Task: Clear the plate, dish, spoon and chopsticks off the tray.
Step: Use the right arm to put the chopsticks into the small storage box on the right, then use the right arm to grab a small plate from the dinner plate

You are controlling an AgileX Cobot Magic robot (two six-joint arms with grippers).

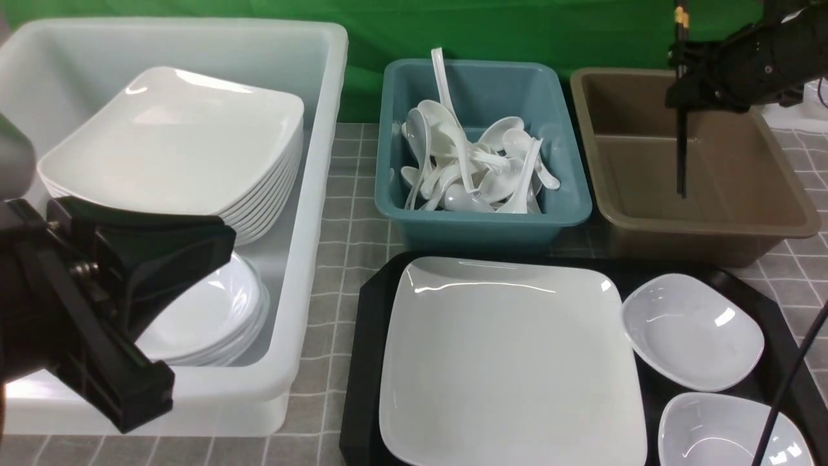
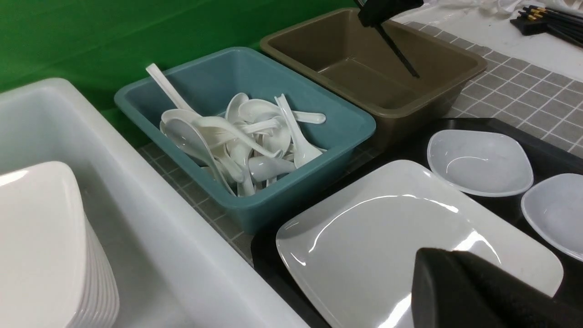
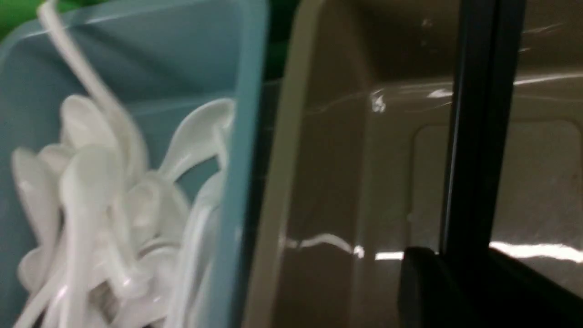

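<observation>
The large white plate (image 1: 511, 362) (image 2: 410, 246) lies on the black tray (image 1: 362, 362) (image 2: 542, 150), with two small white dishes (image 1: 692, 330) (image 1: 724, 430) beside it on the right. My right gripper (image 1: 679, 71) (image 3: 460, 269) is shut on the black chopsticks (image 1: 680, 149) (image 3: 478, 136), which hang upright over the brown tub (image 1: 802, 213). My left gripper (image 1: 213, 239) (image 2: 423, 259) is shut and empty, at the near left above the white bin. No spoon shows on the tray.
A white bin (image 1: 310, 213) on the left holds a stack of square plates (image 1: 174, 149) and round dishes. The teal tub (image 1: 479, 220) behind the tray holds several white spoons. More chopsticks (image 2: 546, 18) lie on the far right of the table.
</observation>
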